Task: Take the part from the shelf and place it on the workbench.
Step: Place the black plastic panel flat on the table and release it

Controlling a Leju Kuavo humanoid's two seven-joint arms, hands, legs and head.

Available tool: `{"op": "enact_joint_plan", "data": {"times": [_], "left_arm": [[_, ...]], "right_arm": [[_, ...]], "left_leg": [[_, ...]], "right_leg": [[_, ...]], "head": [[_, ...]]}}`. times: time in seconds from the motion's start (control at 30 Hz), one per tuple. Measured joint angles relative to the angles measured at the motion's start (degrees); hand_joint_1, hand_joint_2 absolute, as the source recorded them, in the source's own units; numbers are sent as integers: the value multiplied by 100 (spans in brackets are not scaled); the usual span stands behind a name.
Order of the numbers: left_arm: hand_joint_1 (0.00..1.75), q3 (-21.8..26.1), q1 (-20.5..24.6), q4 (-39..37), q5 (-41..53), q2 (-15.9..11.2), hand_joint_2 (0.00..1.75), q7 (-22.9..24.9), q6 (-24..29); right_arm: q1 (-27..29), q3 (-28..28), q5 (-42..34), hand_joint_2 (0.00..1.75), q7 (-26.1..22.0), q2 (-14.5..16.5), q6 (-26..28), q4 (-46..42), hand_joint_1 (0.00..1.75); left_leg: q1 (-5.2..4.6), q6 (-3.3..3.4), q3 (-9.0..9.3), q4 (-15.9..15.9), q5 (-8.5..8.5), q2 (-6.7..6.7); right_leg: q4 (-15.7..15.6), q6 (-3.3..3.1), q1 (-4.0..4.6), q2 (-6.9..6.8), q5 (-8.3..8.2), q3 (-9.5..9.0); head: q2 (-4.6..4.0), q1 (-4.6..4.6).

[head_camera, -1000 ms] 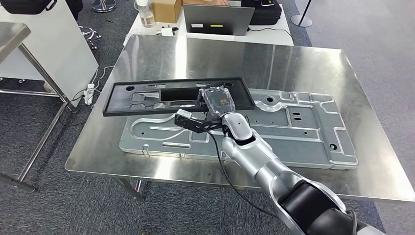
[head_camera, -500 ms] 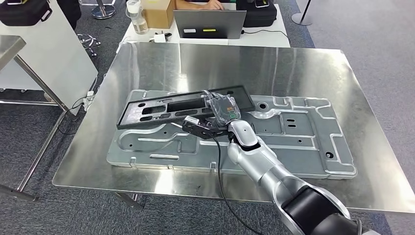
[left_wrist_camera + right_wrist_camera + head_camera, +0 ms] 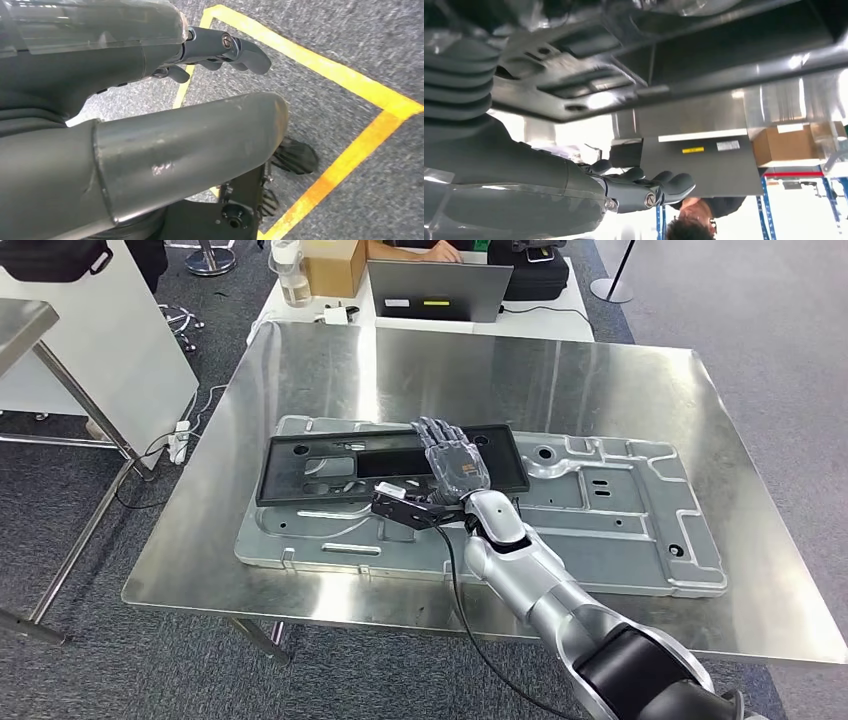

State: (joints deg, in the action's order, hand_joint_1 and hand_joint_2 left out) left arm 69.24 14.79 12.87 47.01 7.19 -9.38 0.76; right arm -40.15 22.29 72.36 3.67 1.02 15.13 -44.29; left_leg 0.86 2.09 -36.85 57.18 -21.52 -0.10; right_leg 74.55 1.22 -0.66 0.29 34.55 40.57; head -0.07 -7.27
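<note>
A: Biggest first?

B: Steel surface (image 3: 560, 380), wide enough to take everything. Flat on it, a silver stamped panel (image 3: 620, 510), lengthwise across the near half.

A: And the part?

B: Black, long, frame-like part (image 3: 330, 455), lying on the panel's far left stretch, not on bare steel. Looks set down flat, roughly parallel to the panel's long edge. Probably put there because the panel covers the reachable near half.

A: Right robot hand?

B: Right robot hand (image 3: 452, 458) reaching in from below over the part's right end. Fingers (image 3: 659, 190) stretched out straight and apart, pinching nothing. From the right wrist, a bright gap between them and the part (image 3: 704, 55), so apparently off it. Thumb not made out; cannot tell whether touching the near edge.

A: Why over that end?

B: Nearest end to the arm, most likely; a hold there would keep the long frame reachable without leaning across the panel. Spread pose reads as letting go.

A: Left side?

B: Left robot hand (image 3: 165, 85) hanging low over grey floor (image 3: 350, 45) with yellow tape. Fingers loosely bent, apart from the thumb, nothing in them. Idle, seemingly kept out of the way for a one-armed job.

A: Task state?

B: Judged nearly done: part down, hold apparently released. Left to do, a clean lift away without dragging the frame.

A: Anything smaller?

B: Laptop (image 3: 440, 290) on the white table beyond.
</note>
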Motion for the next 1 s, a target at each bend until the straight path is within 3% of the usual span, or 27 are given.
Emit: {"op": "enact_joint_plan", "data": {"times": [0.03,0.13,0.17,0.27,0.33,0.4,0.47,0.5,0.53,0.57,0.63,0.7,0.73,0.8,0.83,0.87,0.97,1.0], "left_arm": [[0,1,-2,0,-5,1,0,0,-4],[0,1,-8,0,-39,2,0,-1,-30],[0,2,-14,0,-63,2,0,-2,-40],[0,3,-39,0,-140,-2,0,-15,-69],[0,4,-57,0,-190,-11,0,-24,-78],[0,5,-71,0,-219,-15,0,-27,-86],[0,6,-78,0,-243,-16,0,-33,-89],[0,7,-84,0,-261,-19,0,-42,-87],[0,7,-92,0,-286,-22,0,-53,-85],[0,8,-102,0,-312,-24,0,-66,-84],[0,9,-111,0,-353,-26,0,-97,-84],[0,9,-114,0,-395,-30,0,-130,-80],[0,9,-120,0,-417,-31,0,-142,-75],[0,10,-143,0,-446,-25,0,-151,-63],[0,10,-149,0,-456,-20,0,-152,-60],[0,11,-152,0,-462,-16,0,-155,-57],[0,11,-164,0,-467,-13,0,-158,-54],[0,11,-171,0,-467,-13,0,-158,-53]], "right_arm": [[6,0,-4,175,-9,5,-1,3,0],[12,0,-127,175,-189,68,-54,-41,0],[27,0,-213,175,-291,103,-105,-93,0],[117,39,-453,175,-490,238,-327,-373,0],[181,146,-559,175,-507,329,-464,-622,0],[237,268,-640,87,-539,396,-529,-854,0],[315,372,-733,0,-668,436,-519,-1083,0],[373,426,-798,0,-740,450,-506,-1215,0],[442,494,-882,0,-806,468,-495,-1381,0],[523,570,-980,0,-847,491,-488,-1578,0],[681,735,-1206,0,-899,549,-485,-2018,0],[824,944,-1463,0,-971,588,-469,-2495,0],[891,1062,-1574,0,-1017,595,-455,-2719,0],[1036,1315,-1699,0,-1101,587,-431,-3109,0],[1105,1424,-1724,0,-1122,578,-427,-3263,0],[1170,1518,-1741,0,-1134,567,-427,-3400,0],[1300,1672,-1763,0,-1131,533,-426,-3681,0],[1331,1705,-1765,0,-1130,520,-426,-3742,0]], "left_leg": [[5,-10,-44,9,32,0],[21,-81,-154,52,118,-10],[21,-120,-171,59,146,-14],[23,-255,-202,37,258,-20],[38,-321,-278,137,116,-20],[48,-359,-447,662,-423,-16],[46,-383,-603,1440,-926,-14],[44,-384,-597,1686,-991,-14],[41,-377,-514,1772,-951,-14],[37,-359,-323,1629,-827,-15],[14,-301,275,899,-690,-17],[-19,-242,710,250,-757,-23],[-38,-217,775,116,-801,-26],[-33,-150,729,56,-726,-6],[-18,-99,695,38,-666,9],[0,-49,642,14,-595,26],[10,12,411,9,-392,45],[9,8,322,20,-331,50]], "right_leg": [[-126,15,-21,-3,-75,-133],[-1261,14,-45,1,-430,-910],[-1507,-4,-33,11,-489,-1057],[-1627,-103,0,27,-580,-1035],[-1659,-209,-19,5,-683,-951],[-1669,-288,-14,-16,-808,-823],[-1654,-314,17,-31,-923,-662],[-1639,-318,32,-38,-973,-583],[-1618,-318,45,-44,-1017,-505],[-1592,-315,54,-45,-1056,-428],[-1533,-294,72,-40,-1122,-298],[-1501,-242,84,-42,-1190,-234],[-1505,-209,85,-44,-1229,-225],[-1518,-142,79,-30,-1282,-215],[-1470,-112,79,-19,-1200,-181],[-1332,-81,76,-8,-1013,-124],[-356,-5,41,-4,-188,124],[-49,12,33,-5,-86,158]], "head": [[0,-1],[0,1],[0,-2],[0,-1],[0,3],[0,8],[0,9],[0,9],[0,9],[0,8],[0,9],[0,7],[0,7],[0,8],[0,4],[0,1],[0,-2],[0,-3]]}}
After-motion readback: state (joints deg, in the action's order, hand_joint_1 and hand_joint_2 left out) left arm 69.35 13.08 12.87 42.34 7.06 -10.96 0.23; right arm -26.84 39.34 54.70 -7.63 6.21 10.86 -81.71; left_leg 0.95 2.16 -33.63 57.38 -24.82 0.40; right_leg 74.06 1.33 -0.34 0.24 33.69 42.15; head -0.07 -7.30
